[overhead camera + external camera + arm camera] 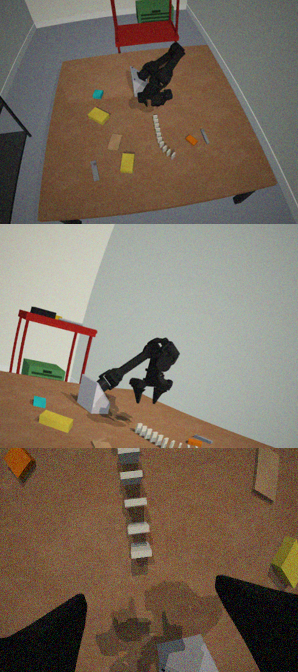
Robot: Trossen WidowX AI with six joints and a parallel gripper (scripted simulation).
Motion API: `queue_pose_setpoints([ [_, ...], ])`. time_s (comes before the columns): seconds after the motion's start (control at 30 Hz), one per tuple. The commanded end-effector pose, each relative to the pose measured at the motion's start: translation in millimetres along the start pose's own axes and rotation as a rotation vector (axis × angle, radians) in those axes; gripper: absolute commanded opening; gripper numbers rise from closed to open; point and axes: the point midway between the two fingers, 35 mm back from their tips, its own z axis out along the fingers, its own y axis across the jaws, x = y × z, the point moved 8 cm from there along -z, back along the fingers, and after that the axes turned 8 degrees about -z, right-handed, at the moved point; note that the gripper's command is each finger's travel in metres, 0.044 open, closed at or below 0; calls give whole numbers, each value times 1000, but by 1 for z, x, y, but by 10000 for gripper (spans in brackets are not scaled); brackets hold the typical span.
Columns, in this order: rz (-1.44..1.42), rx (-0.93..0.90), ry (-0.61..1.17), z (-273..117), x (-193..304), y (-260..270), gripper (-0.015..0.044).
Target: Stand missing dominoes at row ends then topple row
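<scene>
The curved row of small white rectangular dominoes [158, 129] [154, 436] [135, 502] stands upright on the brown wooden table [76, 200] [18, 387] [65, 523], near the raised black two-fingered gripper [155, 98] [146, 402] [152, 592], spread wide and empty, whose fingertips could topple everything early if lowered off-line.

Table: brown wooden top [212, 184] [18, 387] [75, 523]
Middle: curved row of white dominoes [158, 129] [154, 436] [135, 502], upright, bending right at its near end
Far middle: pale wedge-shaped mount [133, 83] [86, 395] [195, 653]
Far left: teal block [97, 94] [39, 402]
Left: tilted yellow block [99, 115] [56, 421] [290, 560], nearer than the teal one
Left of row: flat tan piece [115, 141] [102, 444] [267, 473]
Near left: second yellow block [127, 163]; grey bar [95, 171] to its left
Right: orange block [191, 140] [194, 442] [20, 462]; another grey bar [205, 136] [203, 439] just beside it
</scene>
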Motion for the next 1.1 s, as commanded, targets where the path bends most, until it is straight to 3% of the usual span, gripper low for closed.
queue_pose_setpoints([
  [0.0, -3, -4, 13, -15, 3, 2, 440],
  [0.03, -3, -4, 13, -15, 3, 2, 440],
  [0.13, -157, -5, 12, -8, 6, 2, 361],
  [0.6, -1555, -18, 2, 48, 38, 7, 0],
  [1.07, -1572, -18, 1, 49, 38, 7, 0],
])
